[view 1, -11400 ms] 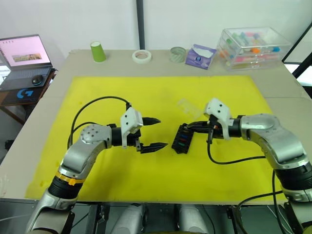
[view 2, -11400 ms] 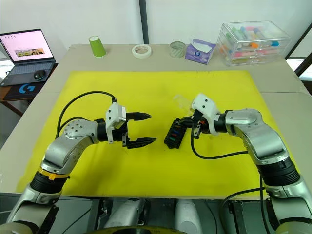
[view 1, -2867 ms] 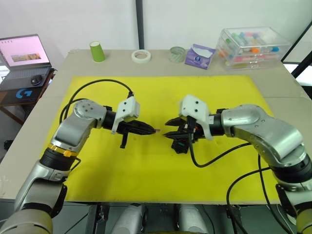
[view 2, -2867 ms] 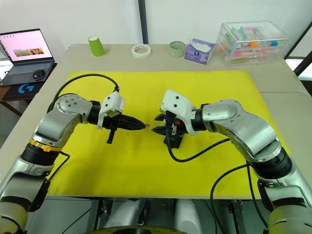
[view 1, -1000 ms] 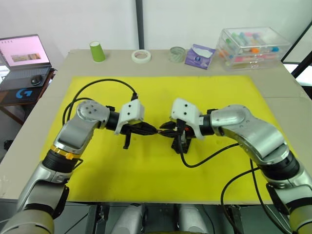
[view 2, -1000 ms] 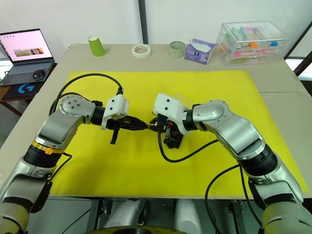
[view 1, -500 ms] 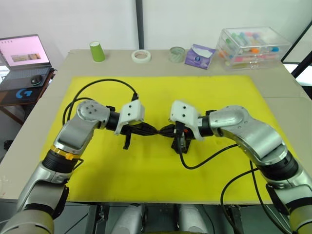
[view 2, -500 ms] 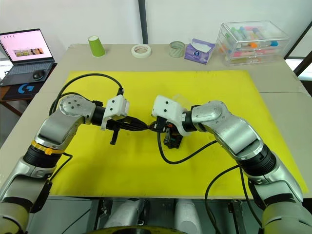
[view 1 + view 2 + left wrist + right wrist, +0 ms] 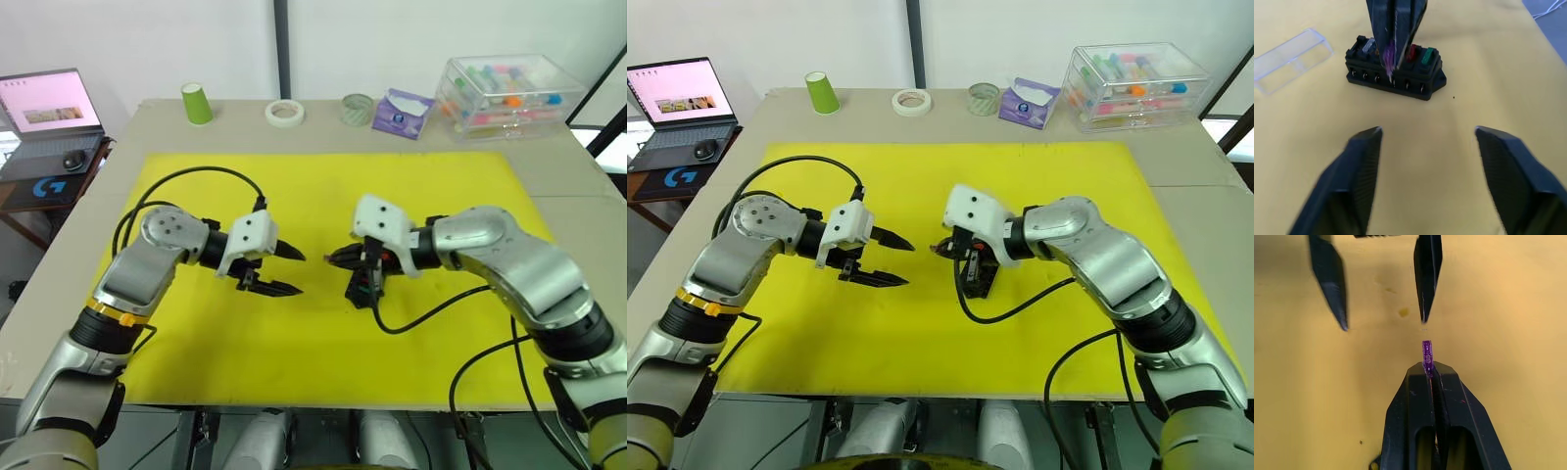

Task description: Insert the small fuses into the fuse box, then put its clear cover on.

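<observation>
We are pinching the tiny, light purple translucent fuse (image 9: 1427, 351) by its body in our right hand (image 9: 1428, 372); our left hand (image 9: 290, 271) is hanging half open.

Silver arms, white wrist housings, black cables

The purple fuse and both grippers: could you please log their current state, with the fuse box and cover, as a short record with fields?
purple fuse: pinched at the fingertips of the right gripper, tip sticking out
right gripper: shut on the fuse, beside the fuse box
left gripper: open, holding nothing, facing the right gripper across a gap
fuse box: on the yellow mat, several fuses already seated, including red and green
clear cover: lying on the mat beside the box, not fitted
</observation>
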Controlling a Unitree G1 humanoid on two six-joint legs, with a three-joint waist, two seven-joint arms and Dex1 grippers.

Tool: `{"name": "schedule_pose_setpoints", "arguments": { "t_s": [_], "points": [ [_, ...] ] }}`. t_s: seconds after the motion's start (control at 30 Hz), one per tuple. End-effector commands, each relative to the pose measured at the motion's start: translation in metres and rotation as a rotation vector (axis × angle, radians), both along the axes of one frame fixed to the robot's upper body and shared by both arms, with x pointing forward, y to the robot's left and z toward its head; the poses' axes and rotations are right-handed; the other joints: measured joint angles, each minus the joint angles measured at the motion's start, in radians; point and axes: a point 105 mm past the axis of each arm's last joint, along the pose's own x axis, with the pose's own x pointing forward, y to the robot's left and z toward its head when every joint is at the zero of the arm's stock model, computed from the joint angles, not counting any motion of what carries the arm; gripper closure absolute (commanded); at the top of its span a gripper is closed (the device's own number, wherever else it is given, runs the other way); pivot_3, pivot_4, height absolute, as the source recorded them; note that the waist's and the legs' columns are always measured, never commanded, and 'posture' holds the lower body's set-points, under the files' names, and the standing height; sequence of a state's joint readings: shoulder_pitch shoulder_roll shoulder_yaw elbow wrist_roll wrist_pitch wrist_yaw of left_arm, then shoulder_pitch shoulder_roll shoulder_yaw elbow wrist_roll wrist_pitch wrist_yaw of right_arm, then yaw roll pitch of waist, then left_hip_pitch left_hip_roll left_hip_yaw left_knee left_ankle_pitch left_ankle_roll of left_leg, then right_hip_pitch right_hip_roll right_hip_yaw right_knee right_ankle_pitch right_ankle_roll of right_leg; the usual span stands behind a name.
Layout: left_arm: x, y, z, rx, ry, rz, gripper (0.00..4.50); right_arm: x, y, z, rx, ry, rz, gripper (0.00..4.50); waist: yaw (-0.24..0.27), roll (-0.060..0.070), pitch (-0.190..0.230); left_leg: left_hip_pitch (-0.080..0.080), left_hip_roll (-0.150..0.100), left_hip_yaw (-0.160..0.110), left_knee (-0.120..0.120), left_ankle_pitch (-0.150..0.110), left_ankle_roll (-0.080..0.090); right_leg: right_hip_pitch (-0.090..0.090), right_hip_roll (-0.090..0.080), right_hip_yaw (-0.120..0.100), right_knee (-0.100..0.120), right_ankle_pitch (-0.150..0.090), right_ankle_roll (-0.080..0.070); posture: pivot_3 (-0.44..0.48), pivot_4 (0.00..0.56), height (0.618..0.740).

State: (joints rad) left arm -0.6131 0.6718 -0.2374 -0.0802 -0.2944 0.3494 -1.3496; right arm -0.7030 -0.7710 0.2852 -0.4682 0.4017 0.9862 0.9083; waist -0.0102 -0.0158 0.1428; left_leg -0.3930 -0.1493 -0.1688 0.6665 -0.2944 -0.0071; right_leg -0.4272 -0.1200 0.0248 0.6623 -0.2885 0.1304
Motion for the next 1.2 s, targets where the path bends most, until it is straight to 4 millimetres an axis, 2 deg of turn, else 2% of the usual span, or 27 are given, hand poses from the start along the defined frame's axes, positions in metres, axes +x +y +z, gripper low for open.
{"name": "schedule_pose_setpoints", "arguments": {
  "t_s": [0.03, 0.1, 0.3, 0.53, 0.63, 0.77, 1.2],
  "points": [
    [-0.002, -0.007, 0.016, -0.094, 0.002, 0.004, 0.08, -0.003, -0.010, 0.015, 0.022, -0.022, -0.025, 4.50, 0.001, 0.000, 0.000, 0.000, 0.000, 0.000, 0.000, 0.000, 0.000, 0.000, 0.000, 0.000, 0.000, 0.000, 0.000, 0.000, 0.150, 0.740],
    [-0.006, -0.015, 0.024, -0.172, 0.009, -0.027, 0.08, -0.003, -0.019, 0.018, 0.020, -0.013, -0.053, 4.50, 0.001, 0.000, 0.000, 0.000, 0.000, 0.000, 0.000, 0.000, 0.000, 0.000, 0.000, 0.000, 0.000, 0.000, 0.000, 0.000, 0.150, 0.740],
    [0.000, -0.023, 0.026, -0.193, -0.017, 0.001, 0.08, -0.001, -0.033, 0.026, 0.021, 0.006, -0.118, 4.50, 0.000, 0.000, 0.000, 0.000, 0.000, 0.000, 0.000, 0.000, 0.000, 0.000, 0.000, 0.000, 0.000, 0.000, 0.000, 0.000, 0.150, 0.740],
    [0.007, -0.028, 0.025, -0.182, -0.008, 0.019, 0.08, -0.007, -0.019, 0.028, 0.017, -0.032, -0.051, 4.50, 0.000, 0.000, 0.000, 0.000, 0.000, 0.000, 0.000, 0.000, 0.000, 0.000, 0.000, 0.000, 0.000, 0.000, 0.000, 0.000, 0.150, 0.740],
    [0.009, -0.029, 0.024, -0.176, -0.021, 0.017, 0.59, -0.009, -0.013, 0.027, 0.015, -0.042, -0.031, 4.50, 0.000, 0.000, 0.000, 0.000, 0.000, 0.000, 0.000, 0.000, 0.000, 0.000, 0.000, 0.000, 0.000, 0.000, 0.000, 0.000, 0.150, 0.740],
    [0.012, -0.032, 0.024, -0.173, -0.026, 0.024, 1.91, -0.012, -0.006, 0.025, 0.012, -0.052, -0.002, 4.50, 0.001, 0.000, 0.000, 0.000, 0.000, 0.000, 0.000, 0.000, 0.000, 0.000, 0.000, 0.000, 0.000, 0.000, 0.000, 0.000, 0.150, 0.740],
    [0.008, -0.032, 0.026, -0.201, -0.016, -0.003, 1.91, -0.017, 0.004, 0.026, 0.027, -0.061, 0.048, 4.50, 0.000, 0.000, 0.000, 0.000, 0.000, 0.000, 0.000, 0.000, 0.000, 0.000, 0.000, 0.000, 0.000, 0.000, 0.000, 0.000, 0.150, 0.740]
  ]
}}
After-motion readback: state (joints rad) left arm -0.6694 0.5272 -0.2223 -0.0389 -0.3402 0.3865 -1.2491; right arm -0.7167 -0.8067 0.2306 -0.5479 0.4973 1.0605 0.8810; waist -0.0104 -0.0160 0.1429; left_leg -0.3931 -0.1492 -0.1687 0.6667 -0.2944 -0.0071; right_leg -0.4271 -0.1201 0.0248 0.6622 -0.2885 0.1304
